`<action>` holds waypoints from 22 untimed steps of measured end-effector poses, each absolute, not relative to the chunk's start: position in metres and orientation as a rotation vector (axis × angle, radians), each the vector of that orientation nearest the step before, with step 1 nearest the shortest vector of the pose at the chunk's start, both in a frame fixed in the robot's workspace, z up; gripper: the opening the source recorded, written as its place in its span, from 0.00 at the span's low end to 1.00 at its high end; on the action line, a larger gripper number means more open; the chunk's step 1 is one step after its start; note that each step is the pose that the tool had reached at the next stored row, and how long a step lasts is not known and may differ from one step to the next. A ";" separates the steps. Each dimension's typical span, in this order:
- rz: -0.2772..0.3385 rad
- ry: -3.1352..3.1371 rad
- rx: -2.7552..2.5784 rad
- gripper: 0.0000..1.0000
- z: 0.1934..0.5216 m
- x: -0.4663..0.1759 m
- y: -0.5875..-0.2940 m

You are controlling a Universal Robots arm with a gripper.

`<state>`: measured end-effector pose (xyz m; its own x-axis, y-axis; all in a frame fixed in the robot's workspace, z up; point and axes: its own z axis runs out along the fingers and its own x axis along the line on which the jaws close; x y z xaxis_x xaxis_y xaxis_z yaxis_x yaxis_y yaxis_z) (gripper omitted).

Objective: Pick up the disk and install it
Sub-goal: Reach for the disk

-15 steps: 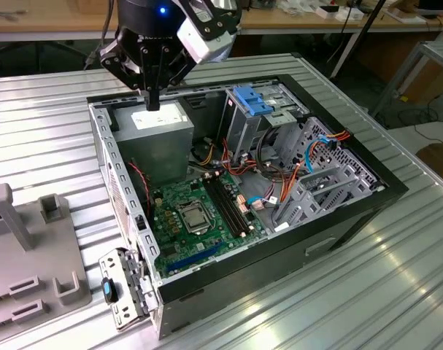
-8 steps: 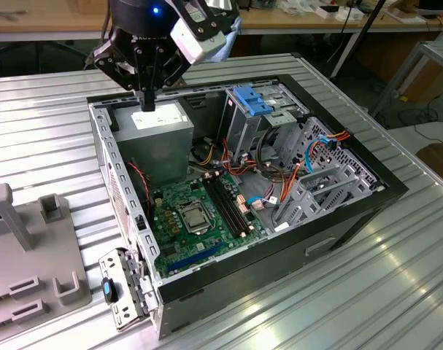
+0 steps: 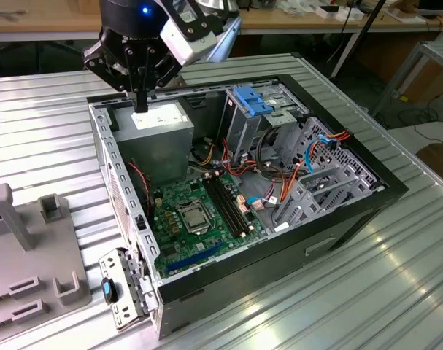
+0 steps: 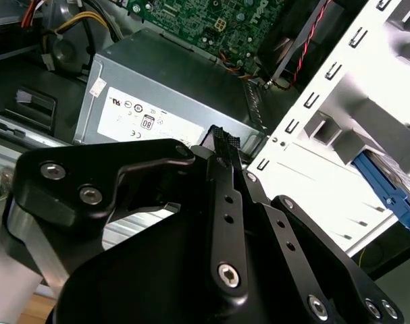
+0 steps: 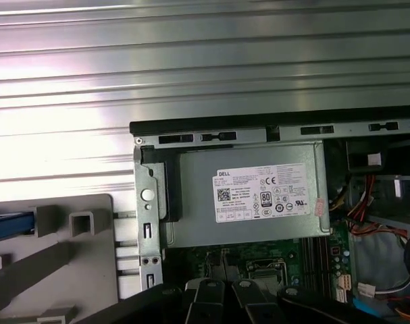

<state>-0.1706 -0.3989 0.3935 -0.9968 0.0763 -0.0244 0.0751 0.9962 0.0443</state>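
our gripper [image 3: 139, 98] hangs closed and empty over the power supply [image 3: 159, 135], so we should open it before nearing the disk [image 5: 9, 226].

Exterior view: open computer case [image 3: 294, 251], crowded along its upper edge
Power supply [image 3: 159, 135] fills the upper-left corner; drive cage [image 3: 239, 135] and tangled cables [image 3: 276, 171] block the upper right; free room lies over the motherboard [image 3: 199, 211] at centre.

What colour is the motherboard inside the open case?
The motherboard is green, with black slots and a silver socket; it shows best in the exterior view.
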 end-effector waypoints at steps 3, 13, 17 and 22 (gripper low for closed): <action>0.068 3.112 0.118 0.11 0.393 -0.174 -0.399; 0.068 3.112 0.118 0.11 0.393 -0.187 -0.399; 0.068 3.112 0.118 0.11 0.393 -0.193 -0.399; 0.068 3.112 0.118 0.11 0.393 -0.201 -0.399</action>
<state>-0.2005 -0.3990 0.3934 -0.9968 0.0762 -0.0245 0.0751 0.9962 0.0444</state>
